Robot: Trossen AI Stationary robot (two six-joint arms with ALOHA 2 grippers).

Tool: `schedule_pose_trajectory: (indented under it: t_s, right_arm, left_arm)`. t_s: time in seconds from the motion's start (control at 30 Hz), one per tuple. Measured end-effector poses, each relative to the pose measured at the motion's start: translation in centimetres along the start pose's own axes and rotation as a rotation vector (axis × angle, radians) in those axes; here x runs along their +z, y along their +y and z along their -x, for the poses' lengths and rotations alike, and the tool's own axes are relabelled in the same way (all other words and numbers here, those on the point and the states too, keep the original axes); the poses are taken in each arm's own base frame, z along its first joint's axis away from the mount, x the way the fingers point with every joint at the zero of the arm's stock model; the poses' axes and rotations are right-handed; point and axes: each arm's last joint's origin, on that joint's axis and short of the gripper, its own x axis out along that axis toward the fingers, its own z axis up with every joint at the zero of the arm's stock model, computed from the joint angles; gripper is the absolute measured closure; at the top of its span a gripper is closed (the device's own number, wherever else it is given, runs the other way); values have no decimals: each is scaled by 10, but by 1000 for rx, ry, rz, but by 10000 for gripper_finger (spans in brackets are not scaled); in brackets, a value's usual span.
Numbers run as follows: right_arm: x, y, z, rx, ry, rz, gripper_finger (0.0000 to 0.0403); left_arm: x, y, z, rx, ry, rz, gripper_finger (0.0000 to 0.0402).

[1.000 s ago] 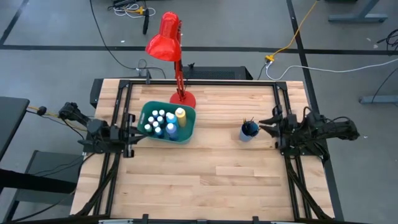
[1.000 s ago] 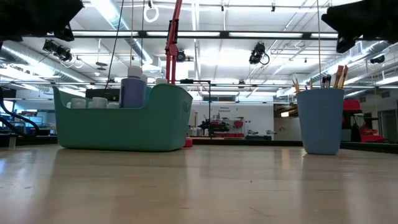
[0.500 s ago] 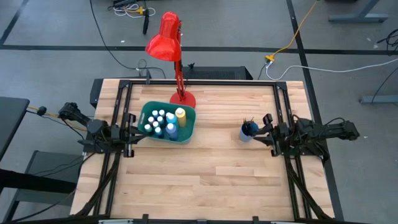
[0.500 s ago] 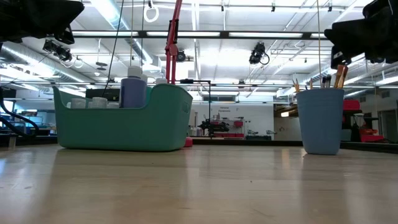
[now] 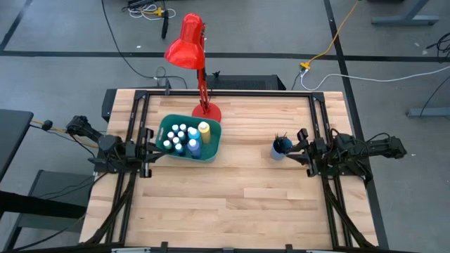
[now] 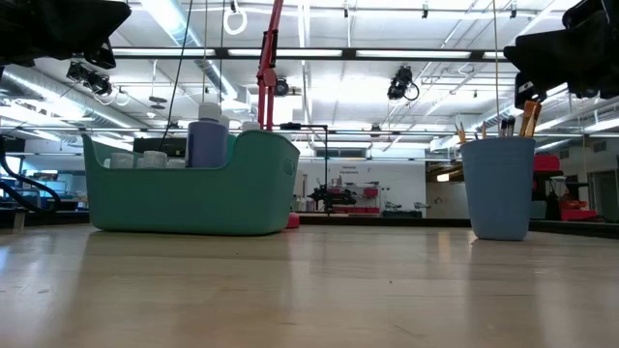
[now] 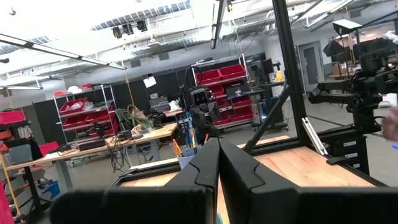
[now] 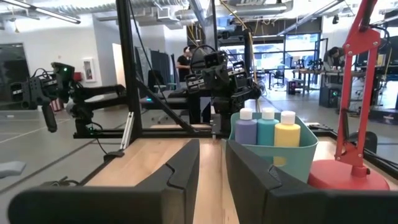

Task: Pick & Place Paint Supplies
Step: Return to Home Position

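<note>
right gripper (image 8: 212,148) empty, jaws slightly spread, at the right edge of the table (image 5: 246,190), just beside the blue cup (image 5: 281,147); left gripper (image 7: 218,144) pressed together on nothing, at the left edge beside the teal bin (image 6: 193,198); brushes (image 6: 503,124) stand in the cup, paint bottles (image 5: 181,137) sit in the bin; all supplies look stowed, so this reads as homing; next: keep both arms still where they are

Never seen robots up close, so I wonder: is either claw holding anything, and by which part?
Nothing is held. The left gripper is shut on nothing; the right gripper is open and empty.
</note>
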Motion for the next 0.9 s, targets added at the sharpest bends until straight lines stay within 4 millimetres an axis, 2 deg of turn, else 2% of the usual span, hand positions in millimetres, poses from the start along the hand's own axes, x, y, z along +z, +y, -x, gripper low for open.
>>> schedule_pose_trajectory:
  t_s: [0.6,0.77,0.9]
  right_arm:
    - [0,0,0,-3,0,1,316]
    - [0,-2,0,-64,-1,4,316]
    - [0,0,0,-14,2,3,316]
  left_arm:
    - [0,0,0,0,0,-1,384]
    - [0,0,0,0,1,-1,384]
    - [0,0,0,0,1,-1,384]
